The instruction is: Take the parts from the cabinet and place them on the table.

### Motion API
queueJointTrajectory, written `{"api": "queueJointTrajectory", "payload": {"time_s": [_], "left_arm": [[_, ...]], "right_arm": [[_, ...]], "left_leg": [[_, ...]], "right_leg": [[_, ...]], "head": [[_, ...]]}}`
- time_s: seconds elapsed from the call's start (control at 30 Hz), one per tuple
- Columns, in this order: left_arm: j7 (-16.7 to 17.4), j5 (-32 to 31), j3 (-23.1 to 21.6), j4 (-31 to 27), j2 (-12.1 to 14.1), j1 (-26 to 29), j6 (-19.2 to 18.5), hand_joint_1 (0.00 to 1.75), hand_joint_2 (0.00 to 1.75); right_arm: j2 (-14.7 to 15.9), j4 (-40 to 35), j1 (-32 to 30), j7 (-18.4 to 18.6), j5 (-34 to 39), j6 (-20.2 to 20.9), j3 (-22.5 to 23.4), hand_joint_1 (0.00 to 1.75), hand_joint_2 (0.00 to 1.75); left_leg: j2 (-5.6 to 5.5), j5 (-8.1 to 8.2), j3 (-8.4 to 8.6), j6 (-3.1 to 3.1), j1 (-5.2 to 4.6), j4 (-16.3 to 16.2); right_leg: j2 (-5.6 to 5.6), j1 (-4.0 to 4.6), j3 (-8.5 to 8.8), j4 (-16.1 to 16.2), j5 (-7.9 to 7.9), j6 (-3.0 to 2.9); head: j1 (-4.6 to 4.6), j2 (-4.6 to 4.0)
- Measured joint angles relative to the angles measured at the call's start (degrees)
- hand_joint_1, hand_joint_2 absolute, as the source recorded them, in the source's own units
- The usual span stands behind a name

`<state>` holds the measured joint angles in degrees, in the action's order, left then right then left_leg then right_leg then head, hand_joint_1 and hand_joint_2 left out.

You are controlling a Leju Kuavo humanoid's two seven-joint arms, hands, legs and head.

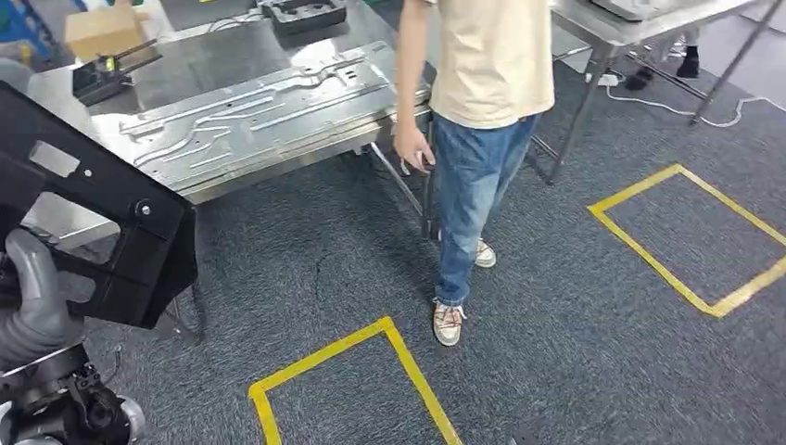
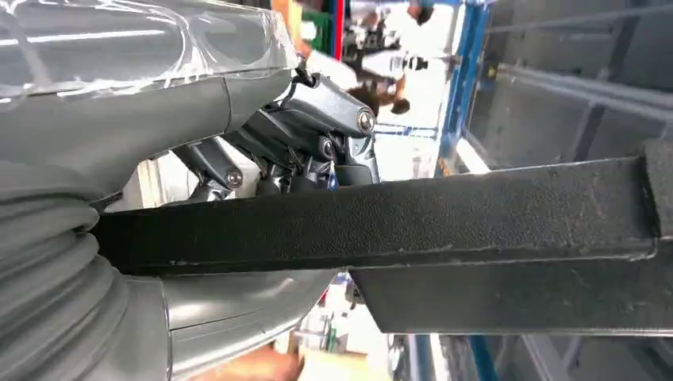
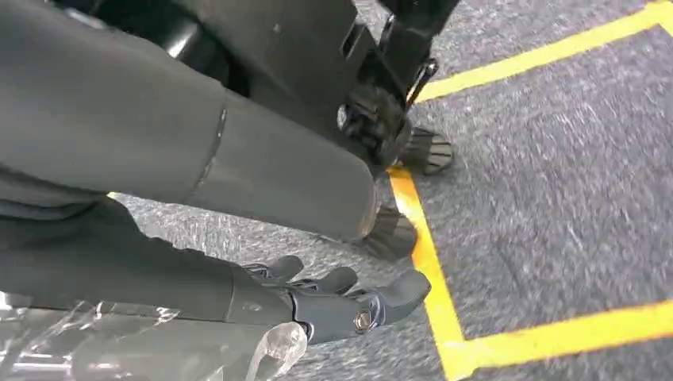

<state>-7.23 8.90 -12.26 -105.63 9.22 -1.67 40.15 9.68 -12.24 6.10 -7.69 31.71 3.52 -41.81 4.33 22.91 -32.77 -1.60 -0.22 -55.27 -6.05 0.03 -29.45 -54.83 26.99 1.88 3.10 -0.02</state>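
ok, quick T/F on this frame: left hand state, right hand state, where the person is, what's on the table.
1. The left hand grips a black part. True.
2. The right hand holds a part. False: it hangs over the carpet holding nothing, fingers apart.
3. A person stands beside the metal table. True.
4. The table is bare. False: long stamped metal panels lie on it.
5. Yellow tape marks rectangles on the carpet. True.

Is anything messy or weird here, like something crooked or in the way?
Nothing looks spilled or broken. One thing stands out: a person stands right beside the metal table while the left hand holds the black part. The right hand hangs over the carpet.
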Motion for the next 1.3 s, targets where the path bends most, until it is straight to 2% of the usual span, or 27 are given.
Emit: {"api": "queueJointTrajectory", "payload": {"time_s": [0.1, 0.13, 0.17, 0.2, 0.27, 0.3, 0.33, 0.37, 0.43, 0.47, 0.5, 0.6, 0.63, 0.67, 0.7, 0.73, 0.8, 0.83, 0.87, 0.93, 0.97, 1.0, 1.13, 1.17, 1.23, 1.27, 1.3], "left_arm": [[0.2, -0.2, 0.3, 0.0, 0.1, 0.2, 0.1, 1.75, 1.75], [0.4, -0.2, 0.4, 0.0, 0.2, 0.2, 0.1, 1.75, 1.75], [0.5, -0.3, 0.4, -0.1, 0.2, 0.2, 0.1, 1.75, 1.75], [0.5, -0.3, 0.4, -0.1, 0.2, -0.1, 0.1, 1.75, 1.75], [0.6, -0.3, 0.3, 0.0, 0.2, -0.1, 0.0, 1.75, 1.75], [0.6, -0.3, 0.3, 0.0, 0.2, -0.1, -0.1, 1.75, 1.75], [0.6, -0.3, 0.3, 0.0, 0.2, -0.1, -0.1, 1.75, 1.75], [0.6, -0.2, 0.3, 0.0, 0.2, -0.1, -0.1, 1.75, 1.75], [0.6, -0.1, 0.3, 0.0, 0.2, -0.2, -0.1, 1.75, 1.75], [0.6, -0.1, 0.2, 0.0, 0.2, -0.2, -0.1, 1.75, 1.75], [0.6, 0.0, 0.2, 0.0, 0.2, -0.5, -0.1, 1.75, 1.75], [0.6, 0.3, 0.1, 0.1, 0.3, -0.6, -0.4, 1.75, 1.75], [0.6, 0.6, 0.1, 0.1, 0.5, -0.6, -0.5, 1.75, 1.75], [0.6, 0.7, 0.1, 0.1, 0.5, -0.4, -0.6, 1.75, 1.75], [0.5, 0.9, 0.0, 0.1, 0.6, -0.8, -0.7, 1.75, 1.75], [0.5, 0.9, 0.0, 0.1, 0.6, -0.9, -0.8, 1.75, 1.75], [0.5, 1.1, -0.1, 0.1, 0.7, -0.8, -1.0, 1.75, 1.75], [0.5, 1.2, -0.2, 0.2, 0.7, -0.7, -1.0, 1.75, 1.75], [0.5, 1.4, -0.2, 0.2, 0.8, -0.7, -1.2, 1.75, 1.75], [0.5, 1.5, -0.1, 0.2, 0.9, -0.8, -1.3, 1.75, 1.75], [0.5, 1.5, -0.1, 0.2, 1.0, -0.8, -1.5, 1.75, 1.75], [0.3, 1.5, -0.1, 0.2, 1.0, -0.9, -1.6, 1.75, 1.75], [0.3, 1.9, -0.1, 0.1, 1.1, -0.8, -2.1, 1.75, 1.75], [0.2, 2.0, -0.1, 0.1, 1.1, -0.9, -2.2, 1.75, 1.75], [-0.2, 2.3, -0.1, 0.1, 1.1, -1.0, -2.8, 1.75, 1.75], [-0.5, 3.0, 0.0, 0.1, 1.2, -1.0, -3.6, 1.75, 1.75], [-0.9, 3.6, -0.1, 0.1, 1.2, -1.0, -4.6, 1.75, 1.75]], "right_arm": [[-0.1, 0.0, 0.4, 0.4, -0.2, 0.0, 0.0, 0.0, 0.0], [-0.2, 0.0, 0.7, 0.4, -0.2, 0.0, 0.0, 0.0, 0.0], [-0.2, 0.0, 0.5, 0.3, -0.2, 0.0, -0.1, 0.0, 0.0], [-0.2, 0.0, 0.5, 0.2, -0.2, 0.0, -0.2, 0.0, 0.0], [-0.3, 0.0, 0.2, 0.0, -0.3, 0.0, -0.4, 0.0, 0.0], [-0.3, 0.0, 0.1, 0.0, -0.3, 0.0, -0.5, 0.0, 0.0], [-0.4, 0.0, 0.0, -0.2, -0.4, 0.0, -0.7, 0.0, 0.0], [-0.4, 0.0, -0.1, -0.3, -0.4, 0.0, -0.9, 0.0, 0.0], [-0.4, 0.0, -0.1, -0.5, -0.5, 0.0, -1.0, 0.0, 0.0], [-0.4, 0.0, -0.2, -0.6, -0.5, 0.0, -1.1, 0.0, 0.0], [-0.4, 0.0, -0.1, -0.7, -0.6, 0.0, -1.3, 0.0, 0.0], [-0.5, 0.0, 0.3, -0.8, -0.7, 0.0, -1.4, 0.0, 0.0], [-0.9, 0.0, 0.4, -0.8, -0.8, 0.0, -1.4, 0.0, 0.0], [-0.9, 0.0, 0.4, -0.8, -0.9, 0.0, -1.5, 0.0, 0.0], [-0.8, 0.0, 0.2, -0.8, -0.9, 0.0, -1.4, 0.0, 0.0], [-0.8, 0.0, 0.0, -0.8, -0.9, -0.2, -1.5, 0.0, 0.0], [-0.9, 0.0, -0.1, -0.8, -0.9, -0.2, -1.5, 0.0, 0.0], [-0.9, 0.0, -0.1, -0.7, -1.0, -0.2, -1.5, 0.0, 0.0], [-0.9, 0.0, -0.1, -0.7, -1.0, -0.2, -1.5, 0.0, 0.0], [-1.2, 0.0, 0.1, -0.7, -1.1, -0.2, -1.5, 0.0, 0.0], [-1.3, 0.0, 0.1, -0.7, -1.1, -0.2, -1.6, 0.0, 0.0], [-1.3, 0.0, 0.0, -0.7, -1.1, -0.2, -1.6, 0.0, 0.0], [-1.3, 0.0, 0.4, -0.6, -1.0, -0.2, -1.7, 0.0, 0.0], [-1.3, 0.0, 0.5, -0.5, -0.9, -0.2, -1.7, 0.0, 0.0], [-1.4, 0.0, 0.4, -0.5, -0.6, -0.2, -1.7, 0.0, 0.0], [-1.4, 0.0, 0.3, -0.8, -0.3, -0.2, -1.7, 0.0, 0.0], [-1.4, 0.0, 0.2, -0.9, -0.3, -0.2, -1.8, 0.0, 0.0]], "left_leg": [[-2.26, -0.07, -0.45, -0.74, -0.34, 0.0], [-3.03, -0.39, -0.02, -1.17, 0.16, 0.5], [-3.65, -0.52, 0.18, -1.35, 0.45, 0.6], [-4.26, -0.46, 0.14, -1.59, 0.54, 0.6], [-5.67, -0.57, 0.1, -1.9, 0.52, 0.6], [-6.55, -0.57, 0.12, -1.91, 0.49, 0.6], [-7.43, -0.57, 0.16, -1.9, 0.49, 0.6], [-8.3, -0.57, 0.26, -1.9, 0.54, 0.6], [-10.07, -0.54, 0.48, -1.82, 0.62, 0.5], [-10.72, -0.53, 0.43, -1.66, 0.72, 0.5], [-11.42, -0.33, 0.08, -1.17, 0.33, 0.2], [-13.42, -0.7, -0.27, -0.1, 0.84, 0.6], [-14.17, -0.68, -0.57, 0.32, 0.87, 0.5], [-10.93, 0.04, -0.87, 0.34, 0.9, -0.7], [-7.67, 2.11, -2.38, 0.62, 0.66, -3.6], [-6.17, 4.65, -4.6, 0.98, 0.8, -8.3], [-5.33, 8.13, -8.81, 1.4, 1.0, -17.1], [-5.24, 8.13, -9.67, 1.49, 1.08, -18.9], [-5.1, 6.98, -8.98, 1.54, 1.1, -17.4], [-3.84, 2.36, -3.64, 1.43, 1.08, -7.4], [-1.4, 0.56, -0.59, 1.14, 0.9, -1.9], [0.57, 0.67, 0.32, 0.64, 0.44, 0.0], [-2.39, 0.37, 0.11, -0.77, 0.29, 0.3], [-2.7, 0.1, 0.37, -1.13, 0.65, 0.6], [-3.28, 0.06, 0.42, -1.39, 0.83, 0.7], [-3.45, 0.01, 0.44, -1.7, 0.88, 0.7], [-3.91, 0.09, 0.42, -1.83, 0.86, 0.6]], "right_leg": [[-2.0, -0.05, 0.69, 0.5, 0.11, 0.76], [-2.16, -0.11, 0.93, 0.4, 0.47, 1.25], [0.8, -0.48, 0.84, -0.5, 1.19, 1.58], [3.33, -0.51, -0.74, -3.7, 3.22, 1.67], [5.19, -0.51, -5.99, -13.9, 7.45, 1.84], [5.43, -0.52, -8.18, -17.8, 8.26, 1.86], [5.45, -0.52, -9.15, -18.8, 7.61, 1.83], [5.49, -0.53, -8.75, -17.1, 5.71, 1.75], [6.68, -0.78, -4.89, -7.3, -0.09, 1.55], [10.4, -1.17, -2.78, -2.2, -2.22, 1.54], [12.72, -1.17, -2.07, -0.1, -1.92, 1.34], [10.08, -0.67, -1.99, -0.3, -1.9, 0.46], [8.81, -1.03, -1.91, 0.1, -2.23, -0.12], [8.14, -1.04, -1.81, 0.3, -2.38, -0.44], [7.3, -0.99, -1.85, 0.3, -2.24, -0.88], [6.43, -0.87, -1.83, 0.3, -2.18, -0.98], [4.73, -0.73, -1.85, 0.2, -2.04, -1.12], [3.88, -0.71, -1.83, 0.2, -1.98, -1.1], [3.06, -0.7, -1.78, 0.2, -1.89, -1.06], [1.57, -0.7, -1.42, 0.2, -1.61, -0.77], [0.98, -0.64, -1.1, 0.2, -1.41, -0.51], [0.44, -0.14, -0.81, 0.2, -1.13, -0.15], [-1.95, -0.25, 0.13, 0.6, -0.46, 1.18], [-1.72, -0.36, 0.11, 0.4, -0.21, 1.45], [2.38, -0.7, -0.63, -2.1, 1.62, 1.72], [4.31, -0.79, -2.77, -6.4, 4.11, 1.8], [5.27, -0.8, -5.69, -12.3, 6.67, 1.97]], "head": [[-0.15, 0.0], [-0.13, 0.0], [-0.24, 0.0], [-0.31, 0.0], [-0.48, 0.0], [-0.48, 0.0], [-0.48, 0.0], [-0.48, 0.0], [-0.48, 0.0], [-0.5, 0.0], [-0.5, 0.0], [-0.41, 0.0], [-0.5, 0.0], [-0.31, 0.0], [-0.05, 0.0], [0.02, 0.0], [0.04, 0.0], [0.04, 0.0], [0.04, 0.0], [0.04, 0.0], [0.04, 0.0], [0.04, 0.0], [-0.2, 0.0], [-0.17, 0.0], [-0.44, 0.0], [-0.52, 0.0], [-0.57, 0.0]]}}
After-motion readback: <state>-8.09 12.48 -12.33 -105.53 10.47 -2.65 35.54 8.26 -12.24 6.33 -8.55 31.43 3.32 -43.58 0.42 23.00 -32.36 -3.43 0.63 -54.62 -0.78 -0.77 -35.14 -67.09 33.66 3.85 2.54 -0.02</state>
